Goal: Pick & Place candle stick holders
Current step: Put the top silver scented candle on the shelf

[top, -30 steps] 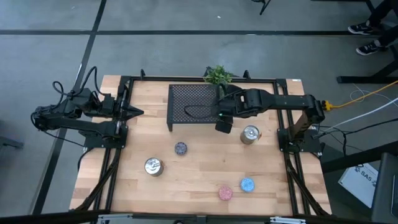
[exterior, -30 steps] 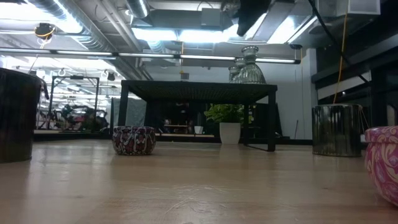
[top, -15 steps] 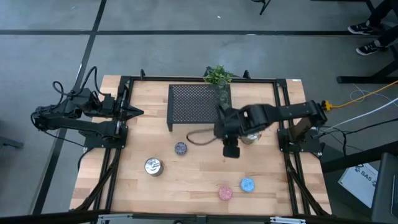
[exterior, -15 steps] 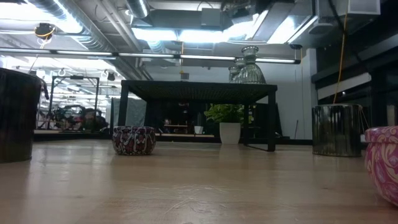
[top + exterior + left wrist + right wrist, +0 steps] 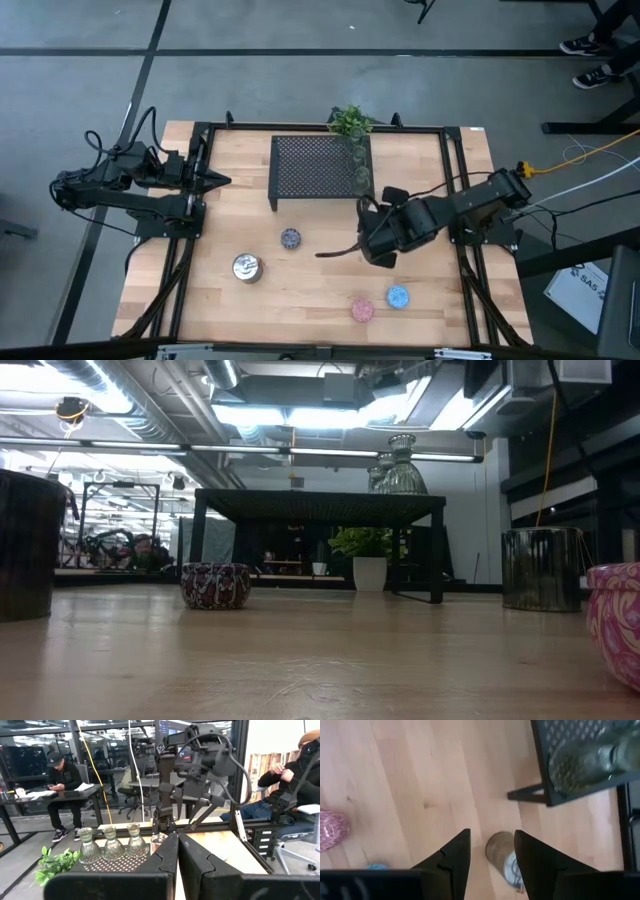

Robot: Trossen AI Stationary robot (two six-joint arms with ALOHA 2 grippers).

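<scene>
I hover my right gripper, jaws parted and empty, over the silver candle holder standing on the table beside the rack (left gripper clenched, parked). Next, I judge: move on past it, towards the blue holder.

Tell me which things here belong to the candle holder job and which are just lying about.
Job: three green glass holders, silver holder, second silver holder under the right gripper, purple holder, pink holder, blue holder, black mesh rack.
Lying about: small plant.
</scene>
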